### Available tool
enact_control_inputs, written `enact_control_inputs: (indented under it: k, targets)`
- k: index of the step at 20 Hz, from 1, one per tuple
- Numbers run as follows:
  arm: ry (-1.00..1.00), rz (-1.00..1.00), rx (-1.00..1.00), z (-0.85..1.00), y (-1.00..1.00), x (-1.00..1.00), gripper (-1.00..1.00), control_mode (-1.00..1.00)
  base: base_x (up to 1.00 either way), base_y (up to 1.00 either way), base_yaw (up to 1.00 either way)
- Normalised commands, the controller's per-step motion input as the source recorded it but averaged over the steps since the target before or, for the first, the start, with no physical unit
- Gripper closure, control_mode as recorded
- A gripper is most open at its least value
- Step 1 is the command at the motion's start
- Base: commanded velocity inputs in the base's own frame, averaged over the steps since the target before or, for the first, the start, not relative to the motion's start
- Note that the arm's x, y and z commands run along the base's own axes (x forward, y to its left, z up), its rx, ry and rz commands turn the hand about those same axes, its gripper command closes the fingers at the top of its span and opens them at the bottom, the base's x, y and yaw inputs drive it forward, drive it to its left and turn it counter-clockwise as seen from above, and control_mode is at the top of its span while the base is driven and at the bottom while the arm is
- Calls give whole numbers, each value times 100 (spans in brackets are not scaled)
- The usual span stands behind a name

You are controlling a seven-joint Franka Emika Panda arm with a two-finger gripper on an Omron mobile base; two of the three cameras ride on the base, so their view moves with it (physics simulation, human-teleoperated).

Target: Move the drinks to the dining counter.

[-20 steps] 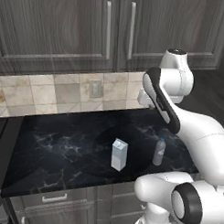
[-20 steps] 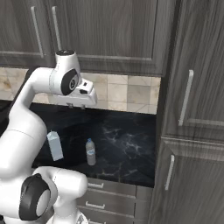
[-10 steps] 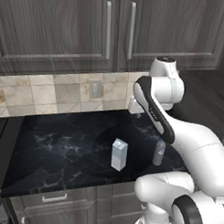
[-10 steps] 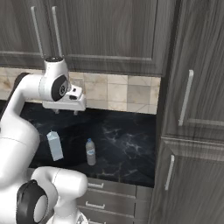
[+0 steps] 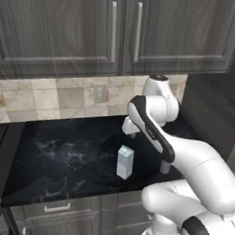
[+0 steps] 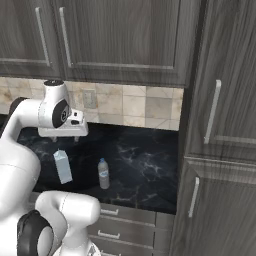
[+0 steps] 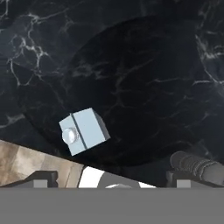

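1. Two drinks stand upright, long axes vertical, near the front edge of the black marble surface point(image 5: 65, 151): the carton point(image 5: 125, 162) at centre frame, the bottle point(image 6: 103, 173) just right of it, apart.
2. Bare marble spreads left of and behind them.
3. The end effector point(image 6: 64, 137) hangs above the carton, its fingers spread wide, holding nothing.
4. The tall cabinet point(image 6: 220, 150) walls the right side.
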Motion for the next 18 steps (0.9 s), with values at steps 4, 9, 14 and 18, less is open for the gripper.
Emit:
enact_control_inputs:
  k: [4, 9, 14, 18]
  targets:
    - [11, 16, 0, -32, 27, 0, -100, -100, 0, 0, 0]
    - [9, 15, -1, -28, 10, 4, -100, -100, 0, 0, 0]
    - [7, 8, -6, -19, 0, 10, -100, -100, 0, 0, 0]
    - [7, 5, -8, -16, 2, 9, -100, -100, 0, 0, 0]
